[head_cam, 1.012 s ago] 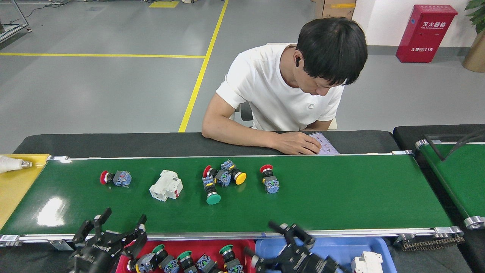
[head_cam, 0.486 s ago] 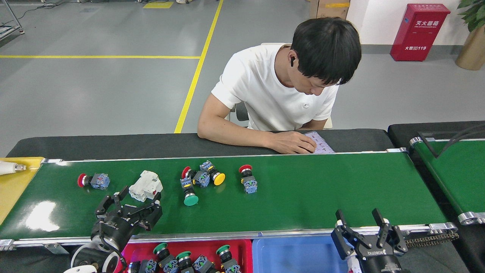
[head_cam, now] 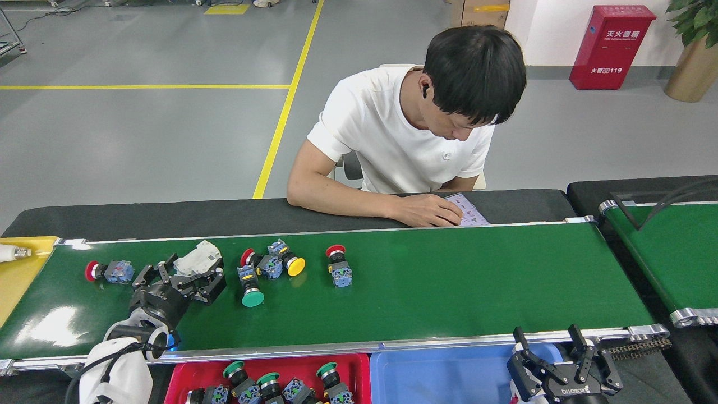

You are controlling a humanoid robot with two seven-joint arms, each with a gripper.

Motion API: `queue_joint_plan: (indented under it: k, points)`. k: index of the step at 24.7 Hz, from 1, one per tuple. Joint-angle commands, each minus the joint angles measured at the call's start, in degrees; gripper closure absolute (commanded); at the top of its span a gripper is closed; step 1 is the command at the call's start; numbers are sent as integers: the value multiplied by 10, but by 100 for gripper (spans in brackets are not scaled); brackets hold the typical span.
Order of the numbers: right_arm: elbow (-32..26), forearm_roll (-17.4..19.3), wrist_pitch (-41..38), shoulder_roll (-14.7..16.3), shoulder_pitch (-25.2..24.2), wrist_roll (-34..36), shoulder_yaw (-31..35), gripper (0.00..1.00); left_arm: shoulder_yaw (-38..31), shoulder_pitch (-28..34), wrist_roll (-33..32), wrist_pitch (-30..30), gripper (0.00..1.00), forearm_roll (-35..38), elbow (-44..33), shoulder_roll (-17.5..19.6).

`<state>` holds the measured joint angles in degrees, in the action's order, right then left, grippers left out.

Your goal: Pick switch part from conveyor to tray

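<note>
On the dark-green conveyor (head_cam: 449,280), a white switch part (head_cam: 196,258) lies tilted at the left. My left gripper (head_cam: 180,279) is right at its near side, open, with its black fingers (head_cam: 216,283) spread to either side of the part. Whether they touch it is unclear. More push-button switch parts lie on the belt: a red one (head_cam: 106,271), a cluster of red, yellow and green ones (head_cam: 269,268), and another red one (head_cam: 337,266). My right gripper (head_cam: 552,359) stands open and holds nothing, at the right end of the blue tray (head_cam: 437,376).
A red tray (head_cam: 185,375) with several push buttons sits below the belt's near rail. At far left is a yellow tray (head_cam: 22,275). A person sits across the belt, one hand (head_cam: 432,210) on a paper. A second green belt (head_cam: 673,252) stands at right.
The parts have ridden leftward on the belt. My left gripper has reached forward over the belt up to the white part. My right gripper swung right and now hangs lower.
</note>
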<state>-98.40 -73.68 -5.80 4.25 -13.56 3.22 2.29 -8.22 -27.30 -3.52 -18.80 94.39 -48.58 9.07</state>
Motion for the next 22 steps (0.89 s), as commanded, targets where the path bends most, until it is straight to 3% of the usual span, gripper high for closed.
queue_joint_plan:
  k: [1, 3, 6, 9, 11, 15, 19, 22]
  points:
    - [-5, 2, -13, 4, 5, 6, 3, 1, 6, -12, 10, 32, 0, 0, 2, 5]
    - [-1, 2, -17, 4, 5, 6, 3, 1, 6, -11, 12, 34, 4, -2, 2, 5]
    - [0, 2, -17, 4, 6, 5, 3, 1, 8, -7, 38, 21, 46, -2, 1, 10]
    - [0, 2, -16, 4, 10, 2, 4, 1, 5, -3, 39, -2, 74, -8, -3, 13]
    - [0, 4, -15, 3, 20, -1, 12, 1, 1, 7, 39, -8, 85, -20, -20, 13]
    - [0, 29, -17, 6, 27, -15, 42, 1, -13, 82, 29, -44, 88, -76, -159, 26]
    - [8, 60, -16, 34, 41, -19, 73, 1, -9, 211, 16, -54, 88, -113, -353, 28]
    - [15, 67, -16, 46, 42, -23, 92, 1, -5, 301, 16, -84, 89, -109, -454, 19]
